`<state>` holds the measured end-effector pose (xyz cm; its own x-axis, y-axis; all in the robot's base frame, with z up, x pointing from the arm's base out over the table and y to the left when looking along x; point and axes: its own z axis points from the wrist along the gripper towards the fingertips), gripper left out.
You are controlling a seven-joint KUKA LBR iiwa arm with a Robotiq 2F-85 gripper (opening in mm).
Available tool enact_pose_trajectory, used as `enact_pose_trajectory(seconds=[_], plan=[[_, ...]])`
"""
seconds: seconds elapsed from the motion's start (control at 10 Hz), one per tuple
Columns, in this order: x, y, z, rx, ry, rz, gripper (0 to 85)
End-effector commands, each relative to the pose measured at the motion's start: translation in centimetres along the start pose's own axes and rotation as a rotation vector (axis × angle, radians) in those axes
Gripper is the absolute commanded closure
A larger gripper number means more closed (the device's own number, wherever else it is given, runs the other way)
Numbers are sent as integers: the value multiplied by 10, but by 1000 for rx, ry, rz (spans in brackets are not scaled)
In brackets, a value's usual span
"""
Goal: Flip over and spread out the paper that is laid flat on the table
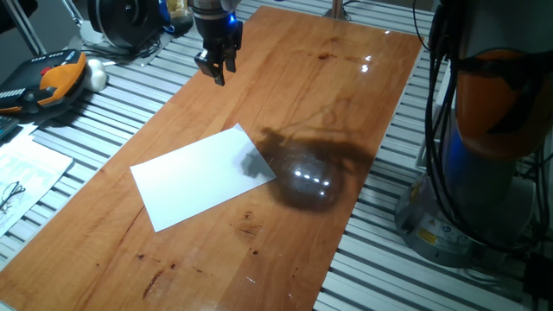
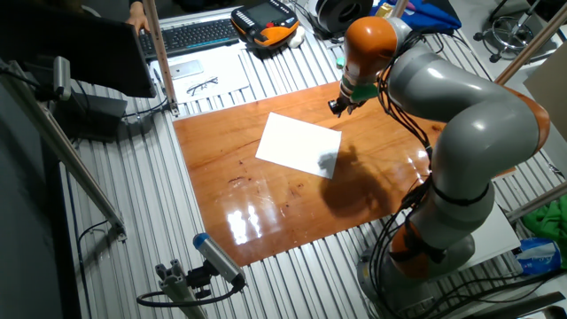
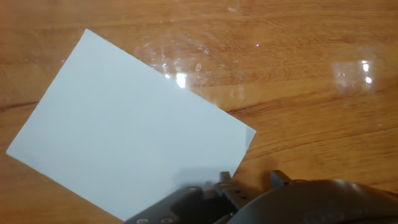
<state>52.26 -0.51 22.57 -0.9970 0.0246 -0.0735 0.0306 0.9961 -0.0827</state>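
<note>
While the thin rectangular white paper sheet (image 1: 203, 175) lies flat near the middle of the glossy reddish-brown wooden tabletop (image 1: 346, 95), plain face up and turned at an angle to the board's edges, the two-finger gripper (image 1: 213, 66) hangs in the air above the far end of the board, apart from the sheet and holding nothing. Its fingers look about half open in the fixed views, though how wide the gap is I cannot tell for certain.

By my judgement the flip has not begun, so the step in hand is the approach and the first lift. A flat sheet on a slick board gives no edge to pinch from above. A good way would be to come down on the corner nearest the gripper, the one that shows just ahead of the fingers in the hand view, and press lightly while dragging inward so the paper buckles into a small ridge to close on. Alternatively, the sheet could be slid until one corner overhangs the board's long edge beside the grey ribbed metal slats (image 1: 380, 259).

Too much pressure would likely crease the paper or scrape the wood; too little and it will simply skate away. Once gripped, the corner should be carried in a high arc across the sheet, so that it turns over and lies spread without folding.
</note>
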Motion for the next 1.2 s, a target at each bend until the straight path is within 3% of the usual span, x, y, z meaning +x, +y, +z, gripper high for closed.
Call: enact_pose_trajectory(seconds=[0.0, 0.5, 0.7, 0.9, 1.1], plan=[[-3, -3, 5, -5, 0, -6, 850], [-9, -8, 30, -18, -4, -15, 850], [-11, -13, 43, -36, 4, -26, 850], [-11, -11, 65, -40, 7, -28, 850], [-8, -12, 88, -56, -16, -30, 850]])
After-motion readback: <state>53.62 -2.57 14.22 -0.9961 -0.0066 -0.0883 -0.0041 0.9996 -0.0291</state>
